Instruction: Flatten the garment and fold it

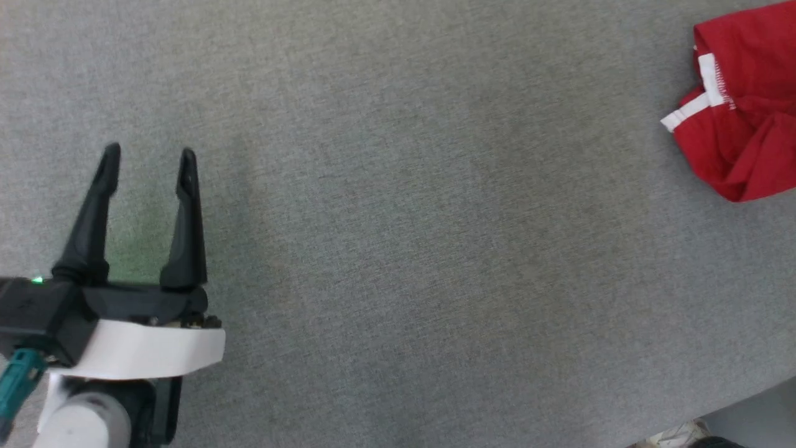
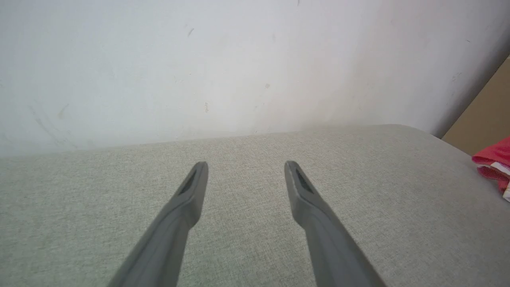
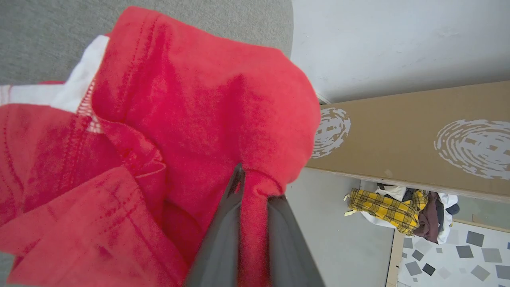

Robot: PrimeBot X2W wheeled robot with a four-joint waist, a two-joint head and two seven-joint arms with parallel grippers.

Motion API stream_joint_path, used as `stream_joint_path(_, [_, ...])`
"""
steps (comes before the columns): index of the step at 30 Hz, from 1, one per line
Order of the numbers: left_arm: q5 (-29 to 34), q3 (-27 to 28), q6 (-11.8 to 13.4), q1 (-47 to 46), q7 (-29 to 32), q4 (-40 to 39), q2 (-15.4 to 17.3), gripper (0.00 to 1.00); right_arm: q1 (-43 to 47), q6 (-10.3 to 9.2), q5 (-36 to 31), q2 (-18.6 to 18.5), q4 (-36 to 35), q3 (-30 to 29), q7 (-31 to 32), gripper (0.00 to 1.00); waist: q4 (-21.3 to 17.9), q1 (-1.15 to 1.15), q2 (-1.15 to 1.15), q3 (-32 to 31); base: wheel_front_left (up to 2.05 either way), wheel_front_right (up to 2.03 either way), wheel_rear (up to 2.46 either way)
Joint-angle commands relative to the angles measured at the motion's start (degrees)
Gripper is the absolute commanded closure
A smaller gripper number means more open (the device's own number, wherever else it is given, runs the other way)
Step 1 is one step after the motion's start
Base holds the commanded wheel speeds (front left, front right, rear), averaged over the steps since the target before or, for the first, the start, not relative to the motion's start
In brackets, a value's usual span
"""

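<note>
The red garment with a white stripe lies bunched at the far right edge of the grey table, cut off by the frame. A corner of the garment shows at the right edge of the left wrist view. My left gripper hovers open over bare table at the lower left, far from the cloth, with nothing between its fingers. In the right wrist view my right gripper is shut on a pinched fold of the red garment, which runs between the fingertips.
A white wall rises behind the table's far edge. Beyond the table's right end stand a long cardboard box and a heap of clothes with a yellow plaid piece on the floor. The table's near edge shows at the lower right.
</note>
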Motion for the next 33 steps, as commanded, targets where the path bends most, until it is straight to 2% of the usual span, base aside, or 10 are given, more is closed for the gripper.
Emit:
stream_joint_path(1, [0.43, 0.35, 0.34, -1.24, -0.49, -0.55, 0.38, 0.0, -1.04, -0.12, -0.54, 0.11, 0.52, -0.15, -0.36, 1.0, 0.2, 0.0, 0.0, 0.78, 0.0, 0.0, 0.0])
stream_joint_path(2, [0.45, 0.52, 0.43, -1.53, -0.93, -0.92, 0.3, 0.0, -1.26, -0.12, -0.69, 0.25, 1.08, -0.34, -0.7, 0.99, 0.24, 0.0, 0.0, 1.12, 0.0, 0.0, 0.0])
stream_joint_path(3, [0.4, 0.64, 0.43, -1.75, -1.32, -1.23, 0.25, 0.0, -1.46, -0.12, -0.9, 0.39, 1.68, -0.54, -0.99, 0.93, 0.27, 0.0, 0.0, 1.38, 0.0, 0.0, 0.0])
stream_joint_path(6, [-0.05, 1.22, 0.41, -2.49, -2.92, -1.98, -0.05, 0.0, -1.95, -0.12, -1.58, 0.97, 3.22, -0.98, -1.17, 0.64, 0.34, 0.0, 0.0, 1.87, 0.0, 0.0, 0.0])
stream_joint_path(7, [-0.27, 1.33, 0.27, -2.65, -3.39, -2.13, -0.1, 0.0, -2.04, -0.12, -1.84, 1.13, 3.57, -1.11, -1.29, 0.49, 0.38, 0.0, 0.0, 1.95, 0.0, 0.0, 0.0])
stream_joint_path(8, [-0.61, 1.45, 0.16, -2.81, -3.88, -2.28, -0.24, 0.0, -2.06, -0.12, -2.08, 1.23, 4.0, -1.25, -1.42, 0.22, 0.43, 0.0, 0.0, 2.0, 0.0, 0.0, 0.0])
stream_joint_path(9, [-0.92, 1.58, 0.08, -2.93, -4.28, -2.35, -0.36, 0.0, -2.09, -0.12, -2.28, 1.34, 4.52, -1.44, -1.41, 0.08, 0.49, 0.0, 0.0, 2.01, 0.0, 0.0, 0.0])
stream_joint_path(10, [-1.1, 1.67, -0.01, -3.0, -4.56, -2.33, -0.37, 0.0, -2.12, -0.12, -2.46, 1.46, 4.88, -1.57, -1.43, 0.0, 0.55, 0.0, 0.0, 1.97, 0.0, 0.0, 0.0])
stream_joint_path(23, [-4.67, 3.23, 0.81, -2.31, -8.56, 0.07, -3.19, 0.0, -1.95, -0.12, -3.27, 1.21, 6.78, -1.87, -2.15, 0.0, 1.5, 0.0, 0.0, -1.06, 0.0, 0.0, 0.0])
stream_joint_path(33, [-6.46, 2.77, 0.44, 0.14, -12.08, 4.03, -5.9, 0.0, 1.84, -0.12, -2.64, 2.46, 7.62, -3.51, -5.33, 0.0, 3.25, 0.0, 0.0, -9.01, 0.0, 0.0, 0.0])
